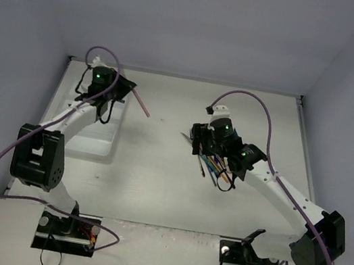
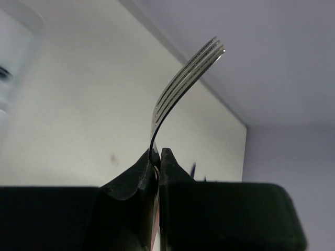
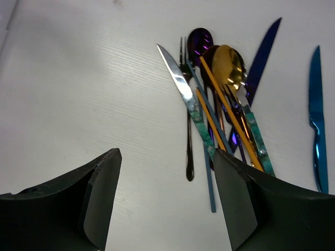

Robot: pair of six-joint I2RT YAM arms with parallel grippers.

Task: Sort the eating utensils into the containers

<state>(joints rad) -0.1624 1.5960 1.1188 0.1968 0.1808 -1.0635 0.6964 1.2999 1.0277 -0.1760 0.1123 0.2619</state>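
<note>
Tray (image 1: 86, 140) at 9 o'clock, partly hidden under the left arm. Utensil pile (image 3: 220, 104) at 3 o'clock is unsorted, so most of the job looks undone. Right gripper (image 3: 167, 193) hangs wide and empty above the pile. Left gripper (image 2: 158, 157) is clamped on a fork (image 2: 183, 83) at the tray's 12 o'clock end. No readable labels.

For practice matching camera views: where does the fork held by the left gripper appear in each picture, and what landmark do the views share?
Top external: the fork lies upper left of centre, slanting down-right from the left gripper.
Left wrist: the fork is at the centre, rising from the shut gripper, tines at upper right.
Right wrist: not in it.
Shared landmark: the white table.
</note>
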